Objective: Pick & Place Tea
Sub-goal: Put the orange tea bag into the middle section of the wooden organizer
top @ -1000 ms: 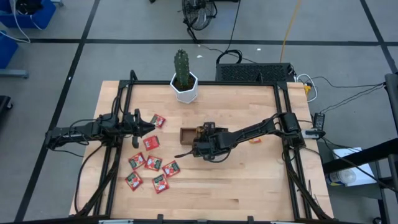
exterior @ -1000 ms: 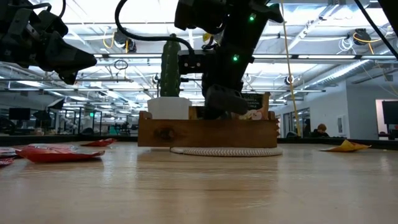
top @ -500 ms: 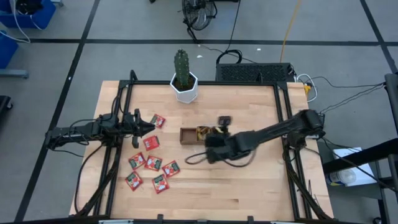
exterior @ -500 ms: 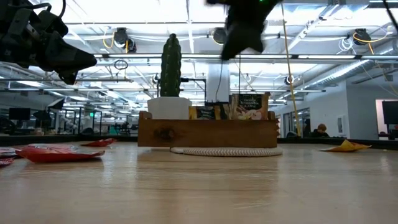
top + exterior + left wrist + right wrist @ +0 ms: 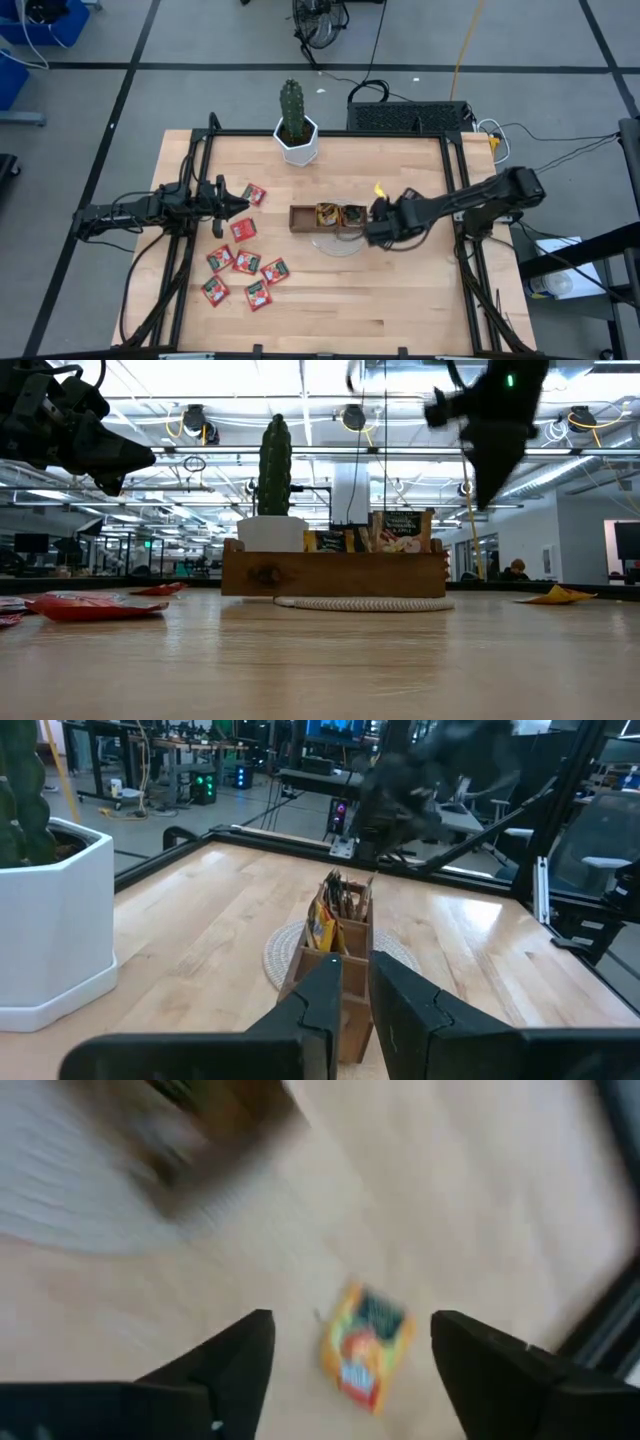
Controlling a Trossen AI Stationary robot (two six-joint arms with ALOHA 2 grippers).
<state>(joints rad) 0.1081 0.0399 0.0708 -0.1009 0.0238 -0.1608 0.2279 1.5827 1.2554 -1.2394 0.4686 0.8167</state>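
Observation:
Several red tea sachets (image 5: 246, 261) lie flat on the table's left half. More sachets (image 5: 400, 530) stand upright in the brown wooden tray (image 5: 305, 217), which rests on a round white mat (image 5: 335, 245). My right gripper (image 5: 350, 1370) hangs open above the table just right of the tray, pointing steeply down, with nothing between its fingers. Below it an orange-yellow sachet (image 5: 365, 1345) lies flat on the wood. My left gripper (image 5: 355, 1000) waits level at the table's left, above the red sachets, its fingers almost together with nothing between them.
A cactus in a white pot (image 5: 297, 140) stands at the far edge, left of centre. Black frame rails (image 5: 455, 170) run along the table's left and right sides. Bare wood lies along the near edge and at the near right.
My right gripper has risen out of the wooden tray, swung toward the table's right edge and rolled about its own axis. It now hangs over the orange-yellow sachet. The sachets in the tray, hidden by it before, show again.

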